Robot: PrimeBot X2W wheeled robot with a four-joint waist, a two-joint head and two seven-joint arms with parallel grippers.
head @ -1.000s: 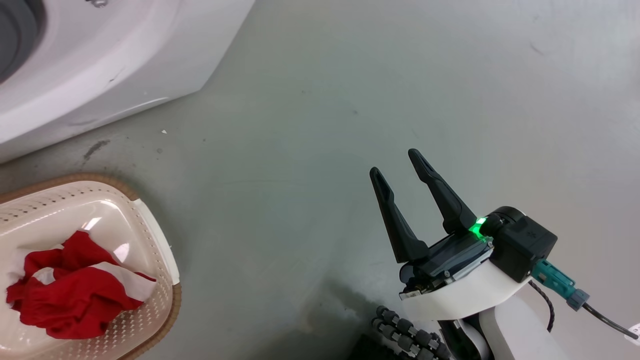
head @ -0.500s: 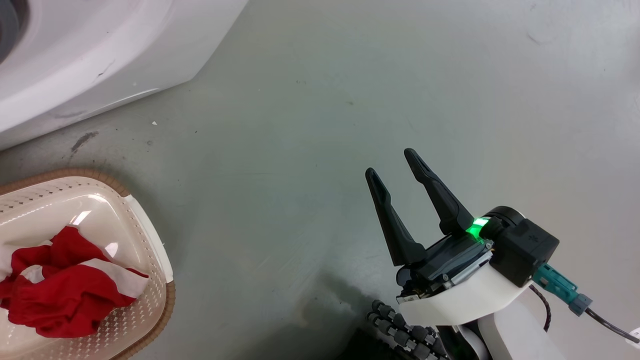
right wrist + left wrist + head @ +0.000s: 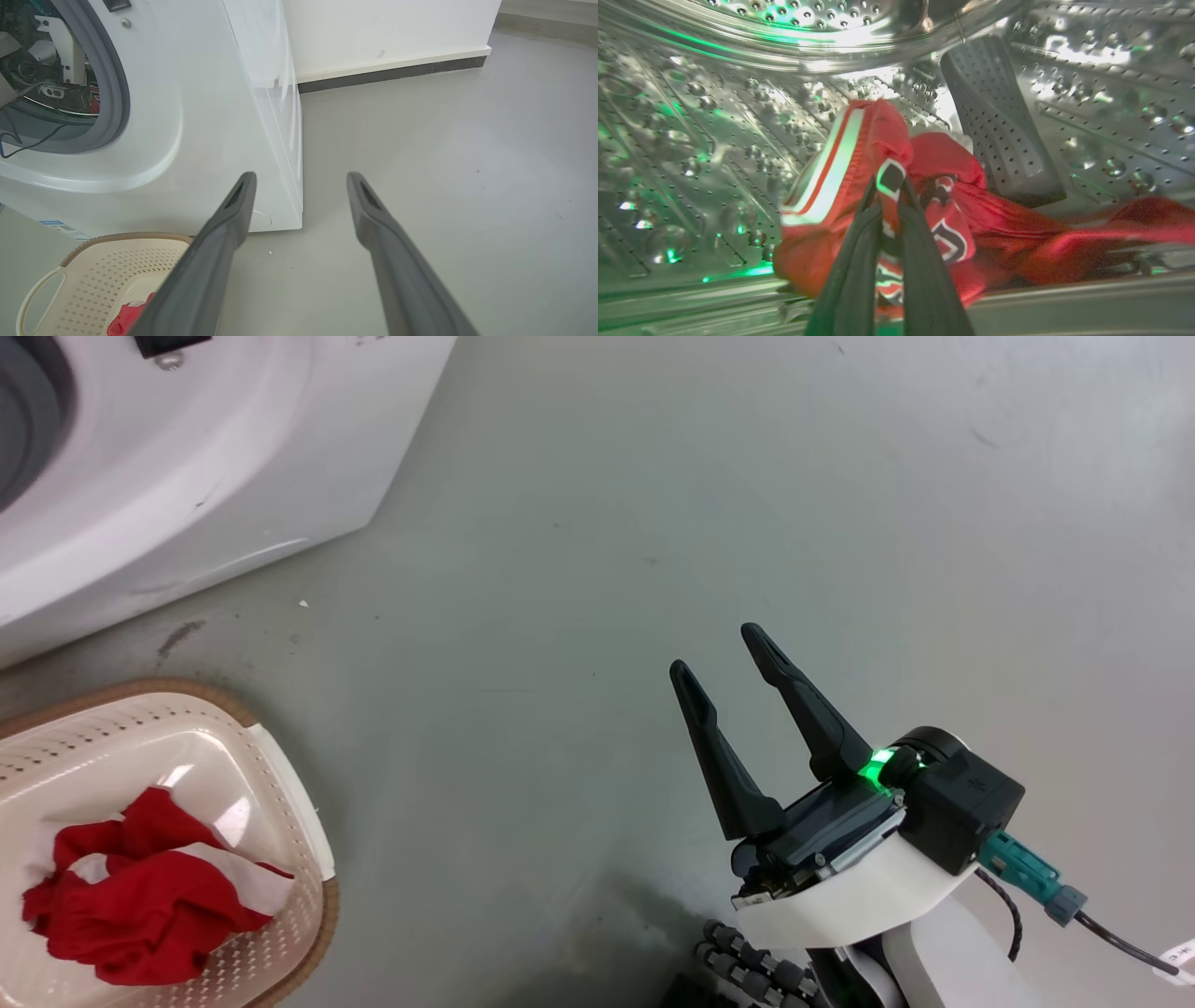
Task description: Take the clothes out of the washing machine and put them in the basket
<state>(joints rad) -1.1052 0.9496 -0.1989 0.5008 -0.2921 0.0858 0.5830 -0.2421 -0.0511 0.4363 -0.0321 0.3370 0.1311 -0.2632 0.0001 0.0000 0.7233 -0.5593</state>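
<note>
Inside the perforated steel drum of the washing machine, my left gripper is shut on a fold of a red jersey with black-and-white lettering. A white-striped band of the fabric bulges on its left. More red cloth trails right along the drum floor. The cream basket stands on the floor before the machine and holds a red-and-white garment. My right gripper hangs open and empty over bare floor, well right of the basket.
A grey drum paddle rises just right of the jersey. In the right wrist view, the grey porthole rim, the basket and my open right gripper show. A wall with a dark skirting runs behind the machine.
The head camera has shifted slightly. My right gripper stays open in much the same place, and the garment in the basket lies as before.
</note>
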